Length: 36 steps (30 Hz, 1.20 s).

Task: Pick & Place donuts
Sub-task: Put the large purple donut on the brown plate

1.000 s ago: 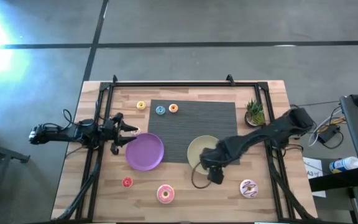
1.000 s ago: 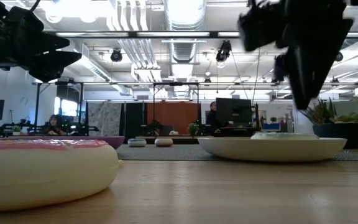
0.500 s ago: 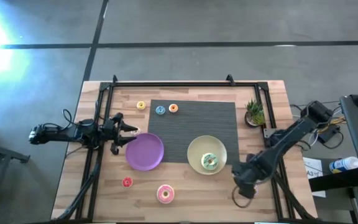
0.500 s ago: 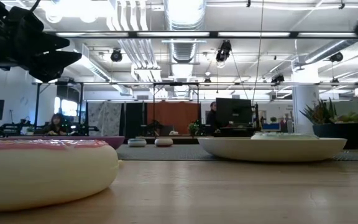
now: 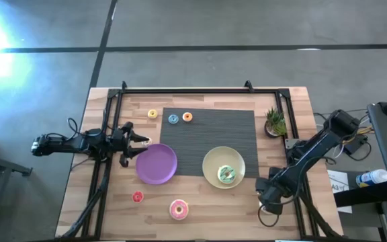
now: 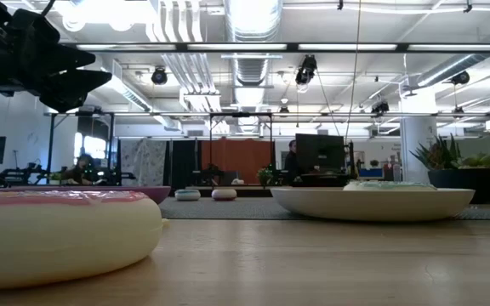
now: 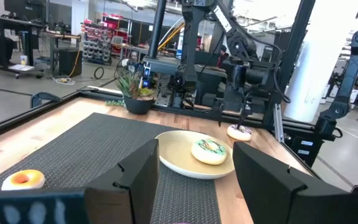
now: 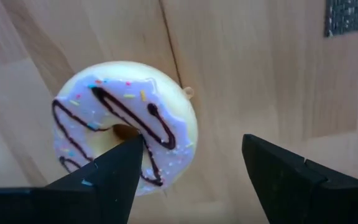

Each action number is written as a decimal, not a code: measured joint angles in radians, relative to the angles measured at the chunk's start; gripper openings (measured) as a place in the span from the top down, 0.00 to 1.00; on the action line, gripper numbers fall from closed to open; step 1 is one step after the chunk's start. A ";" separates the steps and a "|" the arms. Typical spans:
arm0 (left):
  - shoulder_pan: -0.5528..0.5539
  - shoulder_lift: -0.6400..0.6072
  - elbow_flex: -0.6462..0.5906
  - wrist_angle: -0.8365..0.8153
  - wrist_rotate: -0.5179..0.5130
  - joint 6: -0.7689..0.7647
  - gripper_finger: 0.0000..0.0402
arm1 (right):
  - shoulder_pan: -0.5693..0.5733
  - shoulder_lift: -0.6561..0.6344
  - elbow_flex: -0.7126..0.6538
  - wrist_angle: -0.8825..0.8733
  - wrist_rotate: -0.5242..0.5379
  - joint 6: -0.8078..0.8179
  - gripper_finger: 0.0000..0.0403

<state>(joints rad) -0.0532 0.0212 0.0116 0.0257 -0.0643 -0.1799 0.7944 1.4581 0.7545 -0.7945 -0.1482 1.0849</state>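
Note:
My right gripper point(image 8: 191, 171) is open and hangs over the white donut with dark streaks point(image 8: 123, 134), near the table's right near corner. The left wrist view shows that gripper's fingers reaching down to the donut point(image 7: 240, 131), which lies flat on the wood. The green donut point(image 5: 227, 175) lies on the pale-yellow plate point(image 5: 210, 161). The pink donut point(image 5: 178, 209) and a tiny red one point(image 5: 137, 197) lie near the near edge. Tiny yellow point(image 5: 152, 113), blue point(image 5: 173, 119) and orange point(image 5: 187, 117) donuts lie at the far side. My left gripper point(image 7: 194, 180) is open and waits beside the purple plate point(image 5: 156, 163).
A dark ribbed mat point(image 5: 210, 134) covers the table's middle, and the pale-yellow plate sits on its near right corner. A small potted plant point(image 5: 274, 122) stands at the far right. A black frame point(image 5: 180, 91) runs along the table's edges.
My right gripper has moved from over the pale-yellow plate toward the table's right and near edges, and now hangs over the white streaked donut. The green donut, hidden under that gripper a second ago, now shows lying on the plate.

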 joint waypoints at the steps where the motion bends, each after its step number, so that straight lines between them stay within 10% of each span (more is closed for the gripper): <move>1: 0.000 0.000 0.000 0.000 0.000 0.000 0.55 | 0.000 0.004 -0.005 0.007 0.000 -0.005 0.35; 11: 0.000 0.001 0.000 0.001 0.000 0.000 0.55 | -0.005 0.029 -0.058 0.158 -0.023 0.144 0.47; 21: 0.000 0.010 0.000 0.000 0.000 0.000 0.55 | -0.116 -0.058 -0.060 0.193 0.022 0.281 0.93; 30: 0.001 0.011 0.000 -0.001 0.000 0.000 0.55 | -0.406 -0.267 -0.040 0.216 0.305 0.236 0.95; 36: 0.001 0.011 0.000 -0.001 0.000 0.000 0.55 | -0.681 -0.188 -0.050 0.353 0.173 0.091 0.91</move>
<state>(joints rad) -0.0525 0.0326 0.0116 0.0250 -0.0646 -0.1799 0.1139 1.2698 0.7047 -0.4418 0.0247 1.1759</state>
